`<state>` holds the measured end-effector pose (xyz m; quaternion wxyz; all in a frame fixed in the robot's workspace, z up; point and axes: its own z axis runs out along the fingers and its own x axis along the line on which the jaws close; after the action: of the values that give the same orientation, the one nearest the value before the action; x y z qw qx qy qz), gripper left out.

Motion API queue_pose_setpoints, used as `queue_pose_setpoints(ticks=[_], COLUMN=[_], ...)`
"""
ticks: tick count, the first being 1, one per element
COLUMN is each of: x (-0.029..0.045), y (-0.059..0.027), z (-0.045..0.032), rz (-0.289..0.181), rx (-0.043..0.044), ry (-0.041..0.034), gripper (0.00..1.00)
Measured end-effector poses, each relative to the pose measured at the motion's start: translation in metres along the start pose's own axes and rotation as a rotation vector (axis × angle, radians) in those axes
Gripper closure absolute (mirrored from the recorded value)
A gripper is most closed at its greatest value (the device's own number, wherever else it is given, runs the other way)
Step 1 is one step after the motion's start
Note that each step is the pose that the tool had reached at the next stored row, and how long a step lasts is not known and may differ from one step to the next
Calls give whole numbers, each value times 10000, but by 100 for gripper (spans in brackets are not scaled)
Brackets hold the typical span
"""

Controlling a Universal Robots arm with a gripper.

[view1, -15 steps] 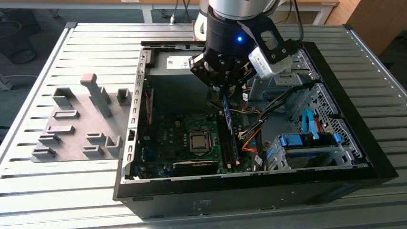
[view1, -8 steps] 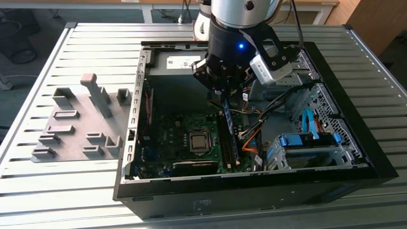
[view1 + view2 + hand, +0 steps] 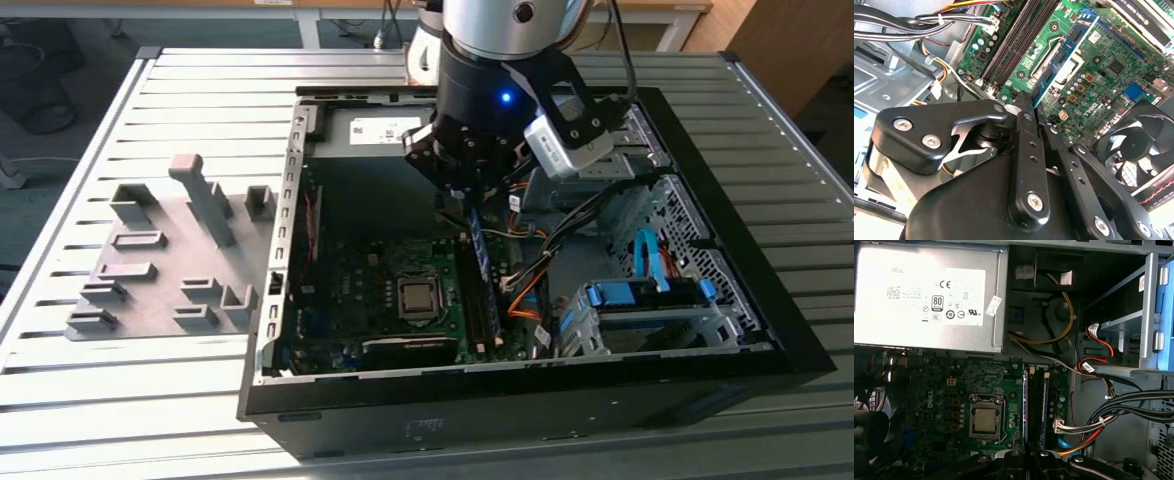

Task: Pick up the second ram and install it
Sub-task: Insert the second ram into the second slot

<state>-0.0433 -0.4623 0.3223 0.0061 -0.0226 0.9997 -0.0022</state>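
The tool (image 3: 470,195) hangs inside the open computer case (image 3: 747,370), its fingers (image 3: 1026,125) pinched narrow on the second ram (image 3: 483,285), which stands on edge directly beneath it. The board's long axis runs parallel to the memory slots (image 3: 1035,405) just below (one neighbouring slot looks filled already). Beside the tool sit the processor socket (image 3: 986,420) and, farther off, the power supply (image 3: 929,295).

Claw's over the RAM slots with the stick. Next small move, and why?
Probably a short, straight press down. In the exterior view the claw holds the second ram on edge, running along the memory slots beside the CPU socket. How deep it sits can't be told, so push gently and check that it is seated.
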Motion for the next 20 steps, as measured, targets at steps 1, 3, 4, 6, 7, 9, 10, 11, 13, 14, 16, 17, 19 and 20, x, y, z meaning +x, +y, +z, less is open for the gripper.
queue_pose_setpoints(ticks=[1, 3, 4, 6, 7, 9, 10, 11, 13, 14, 16, 17, 19, 20], x=[0, 0, -7, -21, -29, -43, -50, -57, -71, -73, -75, -76, -77, -77], y=[0, 0, -1, -3, -3, -4, -4, -5, -5, -5, -5, -5, -5, -5], z=[0, 5, 14, 40, 58, 94, 113, 132, 168, 186, 213, 227, 243, 243], rz=[0, 0, 0, 10, 13, 23, 31, 37, 46, 47, 50, 49, 49, 49], rx=[0, -2, -5, -1, -2, 0, 0, -1, -1, -1, -2, -2, -2, 1], ry=[0, -1, -1, 9, 11, 13, 14, 14, 15, 16, 17, 17, 19, 20], gripper=[86, 86, 86, 86, 86, 86, 86, 86, 86, 86, 86, 86, 86, 86])
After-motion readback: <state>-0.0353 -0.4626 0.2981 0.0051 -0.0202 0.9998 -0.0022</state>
